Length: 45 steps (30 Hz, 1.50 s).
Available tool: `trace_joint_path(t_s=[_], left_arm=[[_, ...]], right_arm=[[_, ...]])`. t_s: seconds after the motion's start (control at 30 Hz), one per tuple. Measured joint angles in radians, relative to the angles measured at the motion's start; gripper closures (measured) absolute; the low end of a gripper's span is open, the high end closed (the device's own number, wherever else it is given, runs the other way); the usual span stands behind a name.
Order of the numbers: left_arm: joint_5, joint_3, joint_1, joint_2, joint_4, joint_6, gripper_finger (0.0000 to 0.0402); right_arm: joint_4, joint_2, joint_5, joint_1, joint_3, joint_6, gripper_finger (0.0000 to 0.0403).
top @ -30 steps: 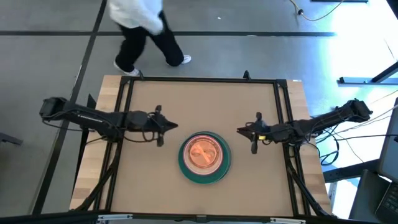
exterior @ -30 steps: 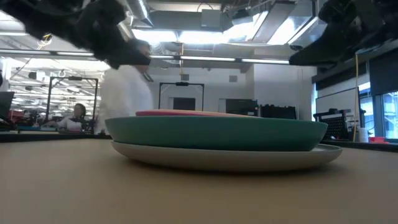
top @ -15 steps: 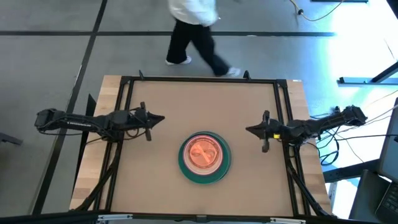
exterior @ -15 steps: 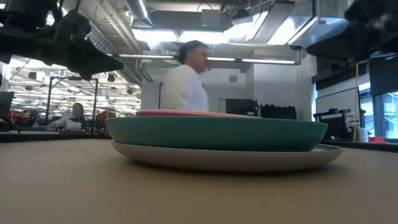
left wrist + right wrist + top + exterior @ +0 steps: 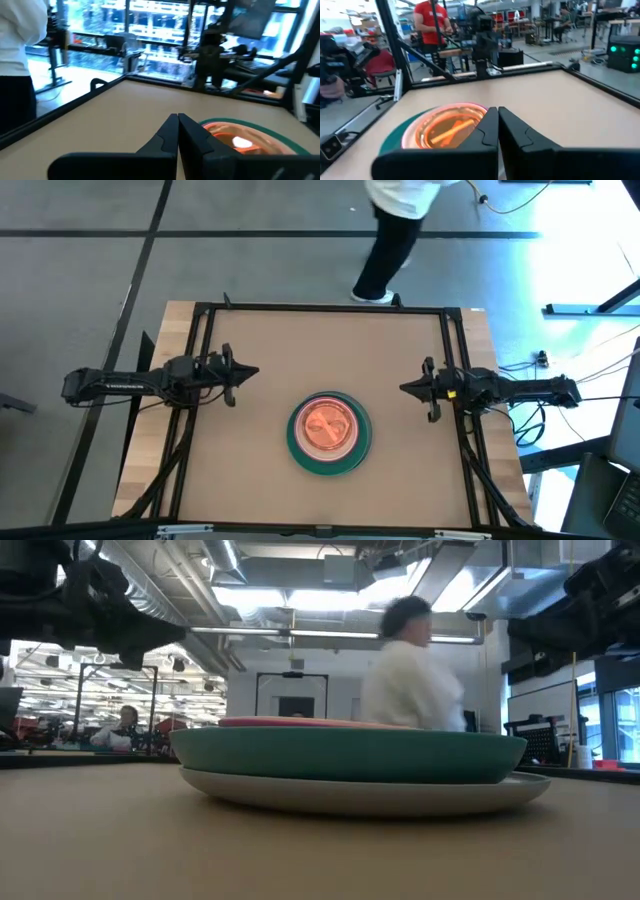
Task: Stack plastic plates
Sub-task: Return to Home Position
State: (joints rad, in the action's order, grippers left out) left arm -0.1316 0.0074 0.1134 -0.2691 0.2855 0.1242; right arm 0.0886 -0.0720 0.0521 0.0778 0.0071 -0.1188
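The plastic plates point(image 5: 329, 434) stand in one stack near the table's middle, toward its near edge: a grey large plate point(image 5: 360, 798) rests on the table, a teal one point(image 5: 350, 755) on it, smaller magenta and orange plates point(image 5: 326, 426) on top. My left gripper point(image 5: 254, 371) hovers shut to the stack's left, my right gripper point(image 5: 403, 389) shut to its right, both clear of the plates. Each wrist view shows the stack ahead, plates point(image 5: 250, 136) and plates point(image 5: 440, 125), beyond shut fingers.
A dark metal frame point(image 5: 330, 308) borders the table top. A person in a white top point(image 5: 395, 220) walks past behind the far edge. Bare table lies all round the stack.
Both arms have drawn back from the stack toward their own table sides, the left gripper also a little toward the far edge. The plates have stayed still. The person has walked from left to right behind the table.
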Motion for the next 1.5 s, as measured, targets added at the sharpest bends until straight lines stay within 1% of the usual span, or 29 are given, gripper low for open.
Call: trace_joint_path(t_s=[0.07,0.3,0.4,0.5,0.67,0.83,0.93,1.5], left_arm=[[0.023,0.0,0.003,0.015,-0.002,-0.004,0.0401],[0.03,0.0,0.002,0.098,-0.044,-0.035,0.0401],[0.03,0.0,0.002,0.177,-0.109,-0.037,0.0401],[0.022,0.0,0.002,0.267,-0.221,-0.02,0.0401],[0.013,0.0,0.002,0.267,-0.238,0.0,0.0401],[-0.046,0.0,0.002,0.267,-0.244,-0.004,0.0401],[-0.048,0.0,0.002,0.261,-0.245,-0.027,0.0401],[-0.047,0.0,0.002,0.26,-0.246,-0.027,0.0401]], right_arm=[[-0.025,0.012,0.0,-0.012,0.0,-0.002,0.0402],[-0.054,0.058,0.025,-0.014,0.0,0.031,0.0402],[-0.056,0.07,0.026,-0.014,0.0,0.046,0.0402],[-0.057,0.07,0.026,-0.014,0.0,0.045,0.0402],[-0.057,0.07,0.035,-0.013,0.0,0.045,0.0402],[-0.058,0.07,0.034,-0.013,0.0,0.046,0.0402],[-0.059,0.065,0.034,-0.013,0.0,0.045,0.0402],[-0.06,0.064,0.034,-0.013,0.0,0.02,0.0402]])
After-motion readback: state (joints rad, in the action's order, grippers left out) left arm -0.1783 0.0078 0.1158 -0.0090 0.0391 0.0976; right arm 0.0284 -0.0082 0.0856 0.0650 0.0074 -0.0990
